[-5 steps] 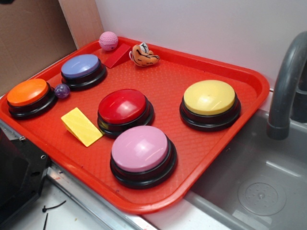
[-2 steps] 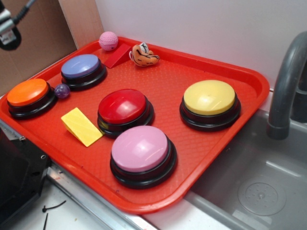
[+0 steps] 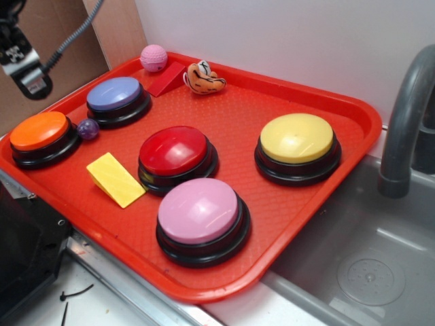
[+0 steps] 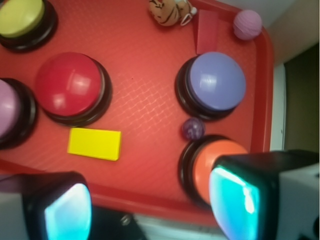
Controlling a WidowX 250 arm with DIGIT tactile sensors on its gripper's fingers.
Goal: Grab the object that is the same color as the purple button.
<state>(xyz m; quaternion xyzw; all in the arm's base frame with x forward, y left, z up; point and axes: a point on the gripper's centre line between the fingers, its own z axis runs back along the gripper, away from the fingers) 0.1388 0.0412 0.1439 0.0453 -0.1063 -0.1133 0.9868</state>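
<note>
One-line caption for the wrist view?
Open gripper hovers above the red tray, small purple ball lying between purple button and orange button.

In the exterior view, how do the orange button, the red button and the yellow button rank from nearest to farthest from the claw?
1. Orange dome button, left edge of the tray, just below the claw.
2. Red dome button, tray centre.
3. Yellow dome button, right side, beside the sink.
</note>
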